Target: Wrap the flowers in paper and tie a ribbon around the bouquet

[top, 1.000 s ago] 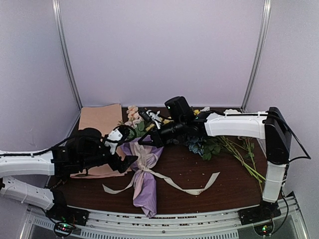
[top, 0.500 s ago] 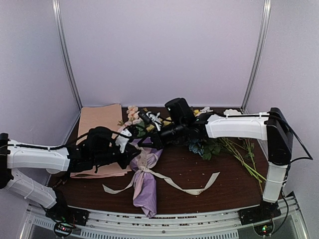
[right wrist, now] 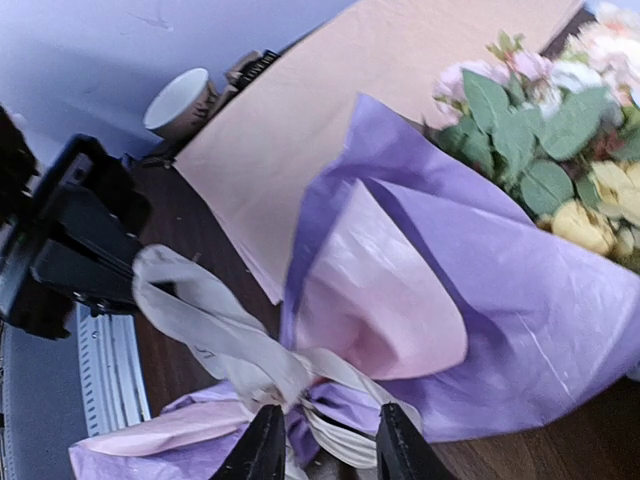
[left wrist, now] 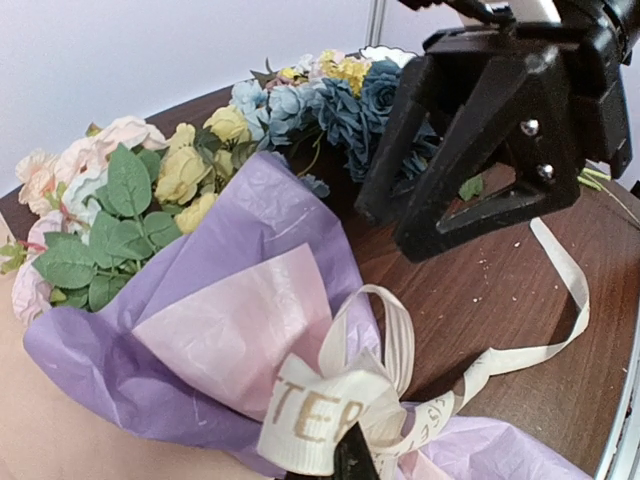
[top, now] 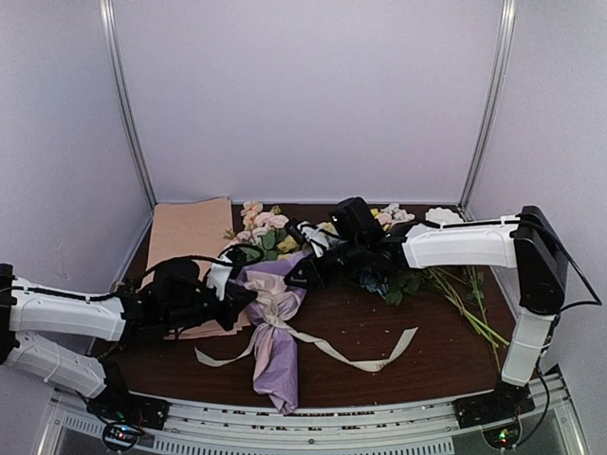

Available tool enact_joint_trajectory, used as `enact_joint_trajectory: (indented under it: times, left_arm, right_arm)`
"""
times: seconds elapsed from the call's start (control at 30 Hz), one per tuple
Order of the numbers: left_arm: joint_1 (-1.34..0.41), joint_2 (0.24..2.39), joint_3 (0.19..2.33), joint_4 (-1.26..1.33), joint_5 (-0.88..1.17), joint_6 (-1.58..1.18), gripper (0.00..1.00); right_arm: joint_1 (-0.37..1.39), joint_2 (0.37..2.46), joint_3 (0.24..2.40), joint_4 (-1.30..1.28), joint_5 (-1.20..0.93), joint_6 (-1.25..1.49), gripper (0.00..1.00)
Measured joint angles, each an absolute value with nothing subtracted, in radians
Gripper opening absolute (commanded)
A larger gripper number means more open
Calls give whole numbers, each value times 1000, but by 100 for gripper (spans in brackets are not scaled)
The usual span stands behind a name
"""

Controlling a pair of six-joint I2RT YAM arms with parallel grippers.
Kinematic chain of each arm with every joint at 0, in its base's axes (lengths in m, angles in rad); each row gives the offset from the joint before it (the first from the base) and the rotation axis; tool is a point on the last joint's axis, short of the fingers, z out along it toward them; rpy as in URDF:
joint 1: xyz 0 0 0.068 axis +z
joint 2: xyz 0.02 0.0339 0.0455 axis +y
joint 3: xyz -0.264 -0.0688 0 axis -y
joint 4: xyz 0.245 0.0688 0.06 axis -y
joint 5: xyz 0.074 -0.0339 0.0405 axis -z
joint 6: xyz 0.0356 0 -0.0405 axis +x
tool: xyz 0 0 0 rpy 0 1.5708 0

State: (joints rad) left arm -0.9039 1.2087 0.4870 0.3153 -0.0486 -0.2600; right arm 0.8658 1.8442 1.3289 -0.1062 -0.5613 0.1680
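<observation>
The bouquet [top: 275, 327] lies on the surface [top: 427, 313] between the arms, the ribbon [left wrist: 320, 420] tied round its waist. The left pincer [top: 243, 300] is clamped on a ribbon loop beside the knot. The right pincer [right wrist: 328, 448] hovers over the knot, partly open, gripping nothing.

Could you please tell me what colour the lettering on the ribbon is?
Gold-tan on the cream ribbon, clearest in the left wrist view.
</observation>
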Motion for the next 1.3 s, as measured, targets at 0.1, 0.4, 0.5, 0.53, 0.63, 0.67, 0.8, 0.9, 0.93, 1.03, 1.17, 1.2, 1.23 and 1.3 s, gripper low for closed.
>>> enact_joint_trajectory:
  times: [0.1,0.4,0.5,0.53,0.63,0.67,0.8,0.9,0.93,1.03,1.17,1.2,1.23,1.3]
  left_arm:
    - [-904,1183,438,342,-72,-297,0]
    - [-904,1151,349,390,-120,-403,0]
    - [-904,1142,297,413,-147,-462,16]
    - [-904,1142,281,419,-155,-480,27]
    - [-903,1140,245,412,-175,-534,48]
    - [-902,1137,240,404,-181,-562,52]
    - [-908,1080,235,355,-199,-618,57]
    - [-940,1004,236,289,-254,-640,54]
    - [-959,979,237,266,-279,-641,53]
    - [-1030,937,269,205,-346,-586,54]
    - [-1084,981,382,186,-352,-409,67]
    - [-1084,1006,411,187,-339,-360,72]
    - [-1084,1036,437,193,-326,-311,77]
    - [-1084,1100,472,209,-294,-223,82]
  right_arm:
    - [859,1853,1301,-125,-518,172,34]
    - [881,1895,1293,-131,-484,172,33]
    - [887,1908,1293,-133,-479,172,29]
    - [890,1913,1293,-136,-477,171,26]
    - [894,1926,1293,-146,-469,167,18]
    - [894,1930,1293,-149,-465,166,16]
    - [896,1938,1295,-173,-437,162,5]
    - [897,1939,1304,-184,-421,157,0]
    - [897,1939,1306,-185,-418,156,0]
    - [897,1939,1309,-192,-413,151,0]
    - [898,1935,1312,-200,-421,133,0]
    - [899,1932,1312,-205,-428,129,0]
    - [900,1926,1311,-210,-438,125,0]
    - [902,1908,1309,-214,-458,115,0]
